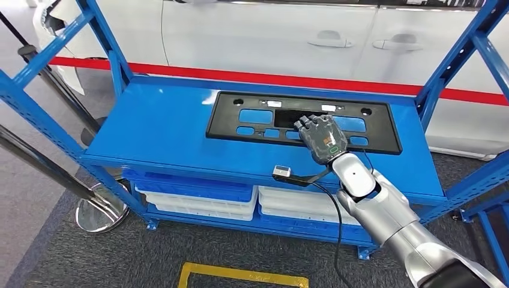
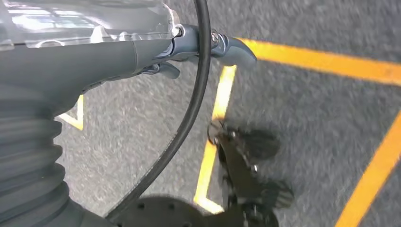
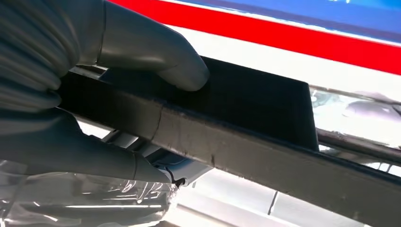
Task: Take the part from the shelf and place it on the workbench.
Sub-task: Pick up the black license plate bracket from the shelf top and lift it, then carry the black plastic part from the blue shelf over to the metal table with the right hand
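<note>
1. The part (image 1: 252, 117), a flat black panel with cut-outs, is held just above the top board of the blue shelf (image 1: 156, 129), toward its back, its long axis running along the shelf's length.
2. The right hand (image 1: 322, 137) is on the part's near middle; the right wrist view shows its thumb (image 3: 165, 61) over the panel's edge and darker fingers beneath, so I judge it clamped on the part.
3. The left hand (image 2: 156, 52) hangs over the floor, well away from the shelf; whether it is apart or closed I cannot tell.
4. The shelf's blue uprights (image 1: 447, 66) flank the part's ends; open room lies upward and toward the robot.
</note>
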You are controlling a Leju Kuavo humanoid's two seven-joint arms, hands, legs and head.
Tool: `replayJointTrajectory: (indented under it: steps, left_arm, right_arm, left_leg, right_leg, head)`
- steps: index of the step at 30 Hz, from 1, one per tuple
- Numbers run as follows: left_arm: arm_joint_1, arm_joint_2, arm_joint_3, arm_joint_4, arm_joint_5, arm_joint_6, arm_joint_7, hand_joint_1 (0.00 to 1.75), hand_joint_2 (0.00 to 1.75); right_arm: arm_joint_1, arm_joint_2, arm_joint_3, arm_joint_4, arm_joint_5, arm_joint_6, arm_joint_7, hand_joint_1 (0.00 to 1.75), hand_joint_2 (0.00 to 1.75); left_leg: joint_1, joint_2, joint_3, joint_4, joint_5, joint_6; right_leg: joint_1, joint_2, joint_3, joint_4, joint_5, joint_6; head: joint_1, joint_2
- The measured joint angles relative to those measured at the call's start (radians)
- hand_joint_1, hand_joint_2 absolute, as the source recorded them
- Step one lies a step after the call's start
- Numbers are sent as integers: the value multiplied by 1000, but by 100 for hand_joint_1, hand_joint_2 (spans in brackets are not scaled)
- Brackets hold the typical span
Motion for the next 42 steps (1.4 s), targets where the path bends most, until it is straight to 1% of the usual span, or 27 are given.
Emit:
replayJointTrajectory:
  steps: [2, 3, 6, 7, 8, 10, 11, 13, 14, 17, 18, 19, 21, 22, 23, 25, 27, 29, 30, 32, 33, 35, 37, 38, 39, 40, 42]
  left_arm:
    - [1, 3, -4, 0, -2, 2, 0, 0, 175]
    - [1, 4, -6, 0, -3, 3, 0, 0, 175]
    - [1, 5, -16, 0, -14, 9, 1, 0, 175]
    - [1, 5, -21, 0, -20, 11, 1, 0, 175]
    - [1, 5, -26, 0, -27, 14, 0, 0, 175]
    - [1, 7, -40, 0, -42, 21, -4, 0, 175]
    - [2, 9, -47, 0, -48, 23, -8, 0, 175]
    - [4, 18, -62, 0, -57, 22, -16, 0, 175]
    - [5, 24, -67, 0, -59, 19, -21, 0, 175]
    - [6, 40, -77, 1, -58, 18, -38, 0, 175]
    - [6, 42, -79, 1, -57, 20, -43, 0, 175]
    - [5, 44, -82, 2, -56, 23, -47, 0, 175]
    - [3, 44, -87, 2, -56, 27, -51, 0, 175]
    - [1, 43, -89, 2, -55, 28, -51, 0, 175]
    - [0, 43, -91, 2, -54, 29, -52, 0, 175]
    - [-2, 43, -93, 2, -51, 29, -52, 0, 175]
    - [-4, 43, -94, 2, -47, 31, -52, 0, 175]
    - [-7, 44, -94, 2, -42, 35, -54, 0, 175]
    - [-8, 44, -94, 2, -40, 37, -56, 0, 175]
    - [-9, 43, -94, 2, -36, 42, -57, 0, 175]
    - [-9, 42, -94, 2, -33, 43, -57, 0, 175]
    - [-8, 39, -94, 2, -26, 45, -55, 0, 175]
    - [-6, 35, -94, 2, -24, 46, -53, 0, 175]
    - [-5, 33, -94, 2, -24, 46, -52, 0, 175]
    - [-4, 32, -94, 2, -23, 46, -52, 0, 175]
    - [-5, 31, -94, 2, -22, 46, -51, 0, 175]
    - [-5, 29, -94, 2, -18, 46, -49, 0, 175]
  right_arm:
    - [21, -1, 2, -20, 6, -1, 6, 168, 175]
    - [30, -1, 2, -29, 8, -2, 7, 168, 175]
    - [52, -4, 1, -49, 20, -3, 13, 168, 175]
    - [64, -8, -2, -59, 25, -5, 18, 168, 175]
    - [81, -15, -8, -71, 29, -8, 24, 168, 175]
    - [135, -45, -26, -111, 31, -21, 33, 168, 175]
    - [168, -67, -40, -138, 25, -31, 34, 168, 175]
    - [226, -112, -78, -195, 2, -50, 25, 168, 175]
    - [245, -128, -97, -216, -8, -56, 18, 168, 175]
    - [267, -146, -140, -245, -20, -54, -3, 168, 175]
    - [267, -147, -148, -249, -22, -50, -9, 168, 175]
    - [266, -147, -154, -252, -23, -46, -15, 168, 175]
    - [263, -147, -163, -257, -26, -41, -22, 168, 175]
    - [263, -148, -166, -258, -27, -39, -24, 168, 175]
    - [263, -148, -168, -259, -28, -37, -25, 168, 175]
    - [262, -148, -173, -260, -30, -33, -27, 168, 175]
    - [256, -150, -179, -260, -35, -28, -33, 168, 175]
    - [241, -155, -187, -260, -44, -20, -40, 168, 175]
    - [231, -159, -191, -260, -49, -15, -43, 168, 175]
    - [213, -168, -200, -260, -58, -6, -48, 168, 175]
    - [207, -175, -205, -262, -61, 0, -52, 168, 175]
    - [202, -191, -212, -267, -64, 13, -57, 168, 175]
    - [201, -204, -216, -273, -66, 21, -59, 168, 175]
    - [201, -209, -218, -274, -67, 22, -59, 168, 175]
    - [201, -212, -218, -275, -68, 23, -59, 168, 175]
    - [201, -215, -219, -277, -68, 24, -59, 168, 175]
    - [199, -221, -220, -283, -68, 29, -59, 168, 175]
  left_leg:
    - [3, 3, -6, -16, 21, 7]
    - [7, 6, -11, -23, 34, 12]
    - [10, 13, -46, -28, 69, 21]
    - [11, 13, -61, -26, 79, 21]
    - [12, 13, -75, -22, 87, 20]
    - [15, 11, -103, -11, 99, 16]
    - [17, 9, -117, -1, 103, 12]
    - [17, 3, -142, 17, 111, 1]
    - [16, 3, -149, 23, 115, -7]
    - [16, 5, -159, 25, 128, -28]
    - [18, 6, -166, 37, 109, -34]
    - [19, 6, -177, 67, 70, -39]
    - [21, 6, -206, 177, -37, -45]
    - [21, 6, -216, 242, -75, -47]
    - [21, 6, -218, 290, -89, -47]
    - [20, 5, -180, 304, -54, -41]
    - [15, 5, -79, 193, -15, -26]
    - [7, 4, 25, 46, -30, -10]
    - [2, 4, 51, 2, -41, -4]
    - [-1, 5, 49, -25, -27, 4]
    - [1, 7, 42, -32, -11, 11]
    - [7, 11, 19, -43, 23, 25]
    - [5, 13, -14, -41, 49, 31]
    - [4, 14, -33, -37, 61, 31]
    - [4, 15, -52, -32, 72, 30]
    - [4, 15, -71, -25, 81, 29]
    - [4, 15, -107, -6, 95, 24]
  right_leg:
    - [0, 0, -5, 5, -1, 13]
    - [1, 1, -12, 21, -23, 18]
    - [-6, 3, -51, 158, -155, 29]
    - [-9, 3, -58, 210, -185, 33]
    - [-12, 3, -55, 241, -193, 37]
    - [-19, 2, -3, 209, -156, 45]
    - [-24, 1, 42, 151, -135, 48]
    - [-23, 2, 115, 37, -123, 46]
    - [-20, 4, 129, 9, -127, 40]
    - [-17, 9, 111, 2, -112, 12]
    - [-18, 8, 102, 1, -102, 3]
    - [-20, 7, 91, 0, -90, -6]
    - [-18, 6, 64, 0, -67, -16]
    - [-15, 5, 49, 1, -55, -17]
    - [-13, 5, 34, 2, -44, -18]
    - [-7, 4, 2, 3, -20, -17]
    - [-4, 3, -23, 5, 3, -14]
    - [-3, 3, -35, 4, 23, -6]
    - [-5, 2, -36, 0, 34, 1]
    - [-9, 1, -38, -13, 56, 15]
    - [-10, 2, -42, -13, 49, 21]
    - [-10, 3, -60, 37, -26, 29]
    - [-11, 4, -84, 156, -130, 35]
    - [-11, 4, -90, 216, -152, 38]
    - [-11, 4, -87, 256, -149, 40]
    - [-11, 4, -69, 266, -125, 41]
    - [-11, 3, 17, 183, -83, 39]
  head:
    - [0, 0]
    - [0, 0]
    - [0, 0]
    - [0, 0]
    - [0, 0]
    - [0, 0]
    - [0, 0]
    - [0, 0]
    - [0, 0]
    - [-1, 0]
    - [-1, 0]
    - [-1, 0]
    - [-1, 0]
    - [-1, 0]
    - [-1, 0]
    - [-1, 0]
    - [-1, 0]
    - [-1, 0]
    - [-1, 0]
    - [-1, 0]
    - [-1, 0]
    - [-1, 0]
    - [-1, 0]
    - [-1, 0]
    - [-1, 0]
    - [-1, 0]
    - [-1, 0]
